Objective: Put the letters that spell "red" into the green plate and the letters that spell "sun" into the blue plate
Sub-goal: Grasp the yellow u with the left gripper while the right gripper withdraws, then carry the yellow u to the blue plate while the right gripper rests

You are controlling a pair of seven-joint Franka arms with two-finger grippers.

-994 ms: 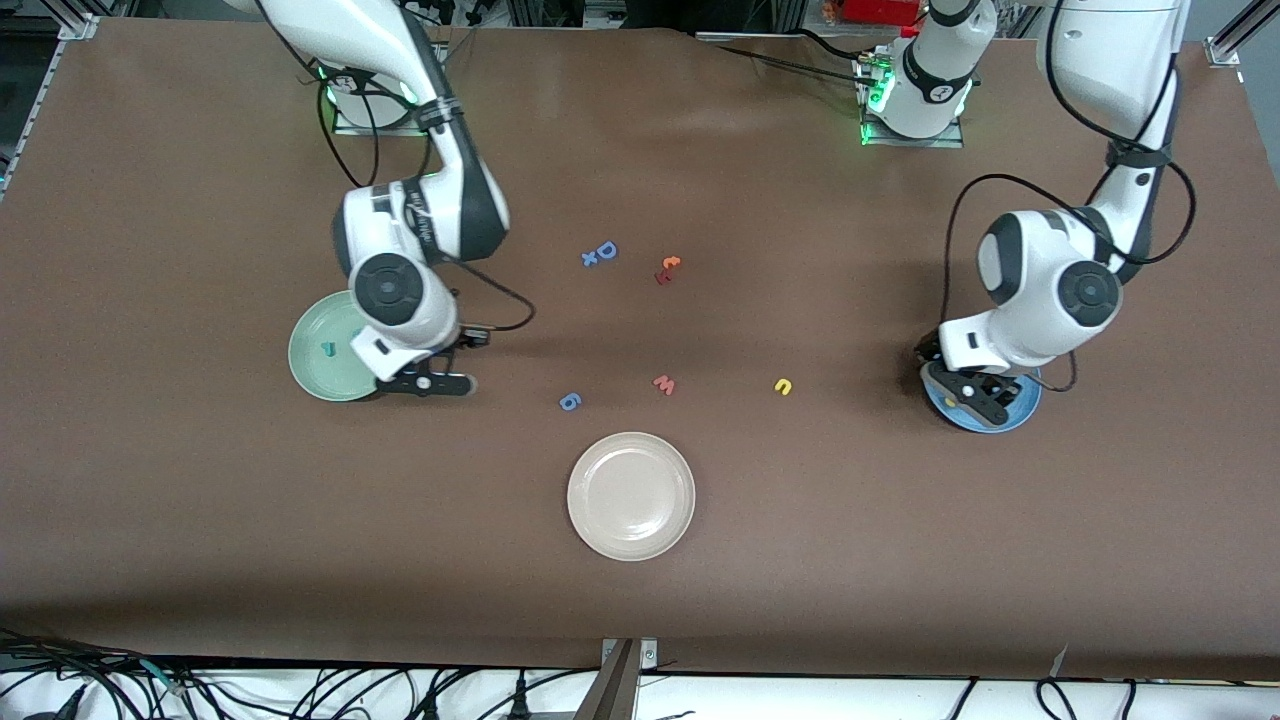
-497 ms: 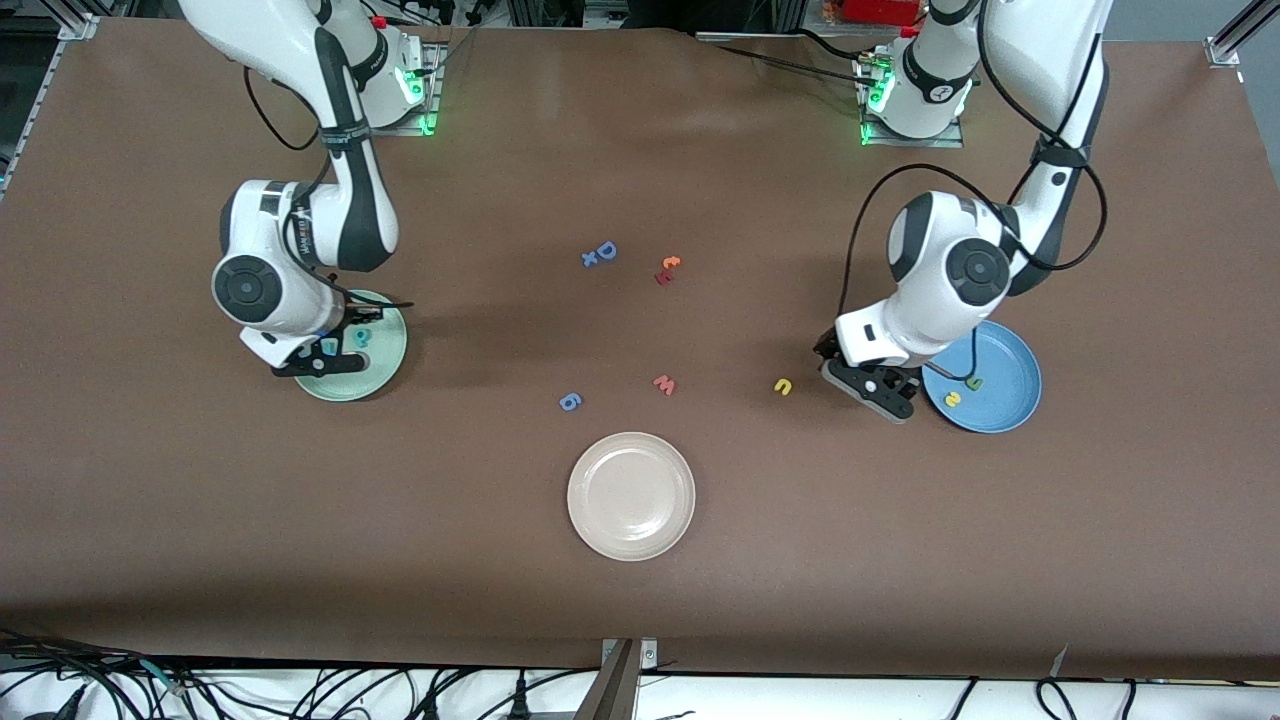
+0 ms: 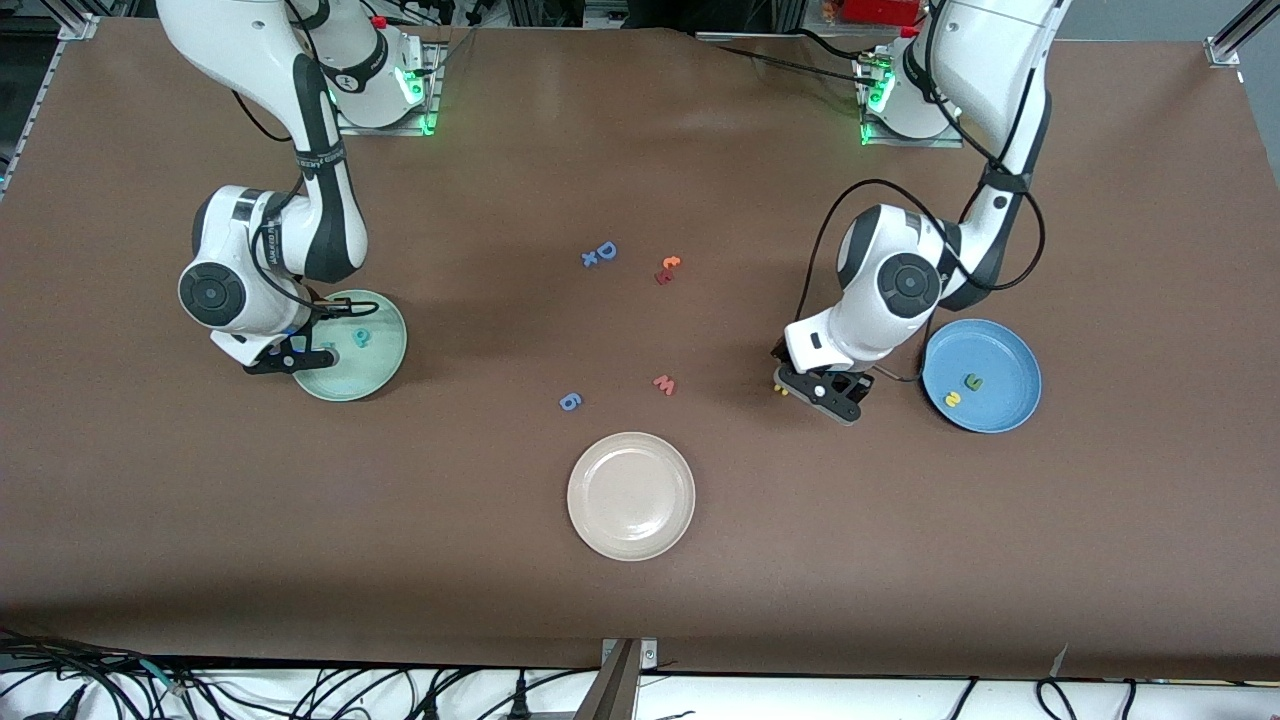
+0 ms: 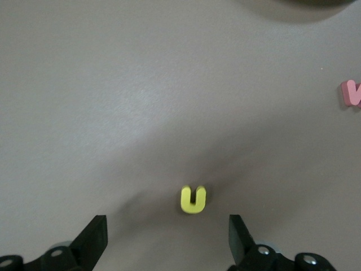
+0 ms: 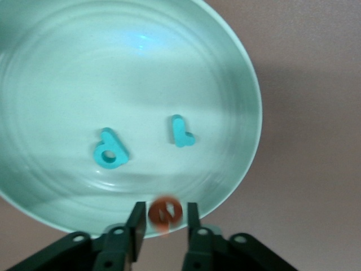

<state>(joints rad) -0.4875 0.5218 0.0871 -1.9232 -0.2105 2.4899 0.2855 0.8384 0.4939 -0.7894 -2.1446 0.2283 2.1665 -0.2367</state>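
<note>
**Left gripper lines up on the last "sun" letter while the orange "e" reaches the green plate**

The next move turns on the yellow "u" (image 4: 193, 199). It lies flat on the brown table (image 3: 640, 620), right under the left gripper (image 3: 820, 388), in the middle band of the front view between the pink "w" (image 3: 665, 385) and the blue plate (image 3: 1000, 355). In the left wrist view the left gripper's fingers (image 4: 96, 241) stand wide apart and empty, with the letter in the lane between them, just ahead of the tips and slightly off centre. Its open end points away from the gripper, so the jaws would close across its two legs. By my reckoning a short, straight descent is all it needs. The left arm is plainly the nearer one.

The yellow "s" (image 3: 953, 400) and dark green "n" (image 3: 973, 381) already lie in the blue plate.

At the right arm's end, the right gripper (image 5: 164, 223) hangs over the rim of the green plate (image 5: 62, 73) with the orange "e" (image 5: 165, 213) in its mouth. It is opening and letting the letter go. The teal "d" (image 5: 110, 149) and teal "r" (image 5: 181, 131) lie in the plate.

A second ago the left gripper was over the blue plate, and it has since crossed to the "u". The right arm has swung over the green plate, from its inner edge to its outer one.
</note>
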